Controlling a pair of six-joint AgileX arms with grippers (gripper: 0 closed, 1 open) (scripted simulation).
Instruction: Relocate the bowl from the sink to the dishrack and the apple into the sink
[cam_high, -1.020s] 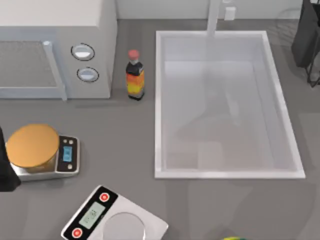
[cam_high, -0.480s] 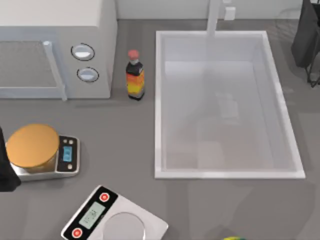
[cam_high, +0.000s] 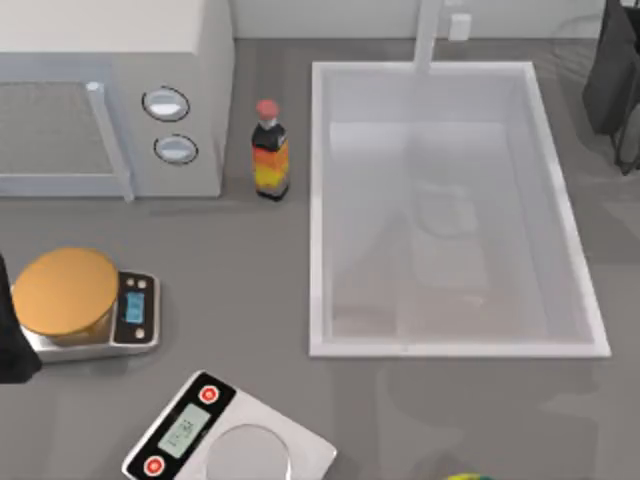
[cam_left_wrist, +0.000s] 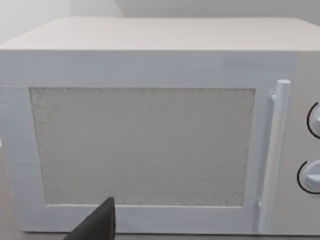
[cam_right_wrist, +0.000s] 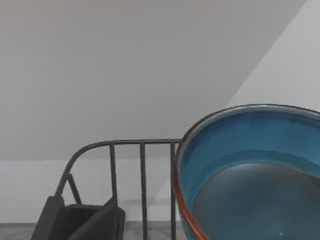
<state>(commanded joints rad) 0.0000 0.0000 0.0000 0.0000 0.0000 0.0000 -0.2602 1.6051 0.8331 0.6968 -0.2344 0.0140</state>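
The blue bowl (cam_right_wrist: 250, 175), with its reddish-brown rim, is very close in the right wrist view. It sits just in front of the thin curved wires of the dishrack (cam_right_wrist: 142, 165). My right arm (cam_high: 618, 70) is the dark bulk at the table's far right corner. The white sink (cam_high: 318, 200) has nothing in its basin, with the tap (cam_high: 428, 35) at its far side. The apple is out of view. My left arm (cam_high: 10, 340) stays parked at the left edge, facing the microwave (cam_left_wrist: 150, 140).
A microwave (cam_high: 110, 100) stands at the back left with a sauce bottle (cam_high: 269, 150) beside it. A scale with an orange-topped disc (cam_high: 65, 290) sits at the left and a second scale (cam_high: 230, 440) at the front. A yellow-green round thing (cam_high: 465, 477) peeks in at the front edge.
The shadows on the sink floor have shifted towards the left. The left arm and the table's objects have not moved.
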